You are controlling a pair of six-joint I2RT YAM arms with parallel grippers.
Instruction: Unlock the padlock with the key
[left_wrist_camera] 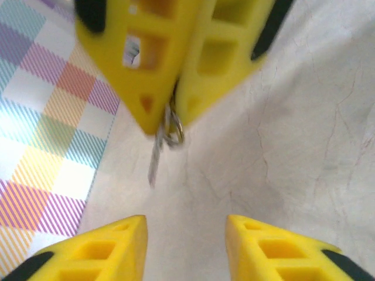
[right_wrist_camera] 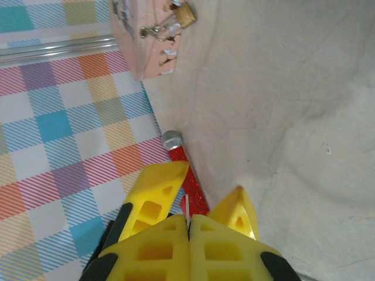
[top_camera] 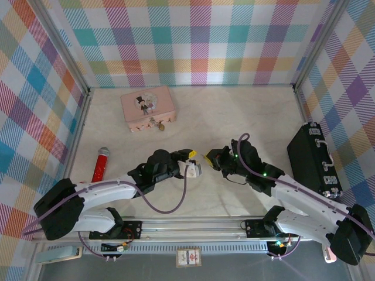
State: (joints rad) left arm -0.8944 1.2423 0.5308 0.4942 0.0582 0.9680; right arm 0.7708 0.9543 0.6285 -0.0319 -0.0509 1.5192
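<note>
Walls: pastel plaid panels (top_camera: 199, 41) closing in the back, left and right.
Floor: cream tabletop (top_camera: 234, 117) with faint marble veins, matte, soft shadows across it.
Frame: silver metal posts (top_camera: 64, 52) up the back corners, a slotted rail (top_camera: 193, 225) along the near edge.
Light: bright, even, no glare.

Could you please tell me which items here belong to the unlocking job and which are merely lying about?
Job: padlock on the pink case; key in the fingers of the right gripper.
Lying about: red stick; black case.
</note>
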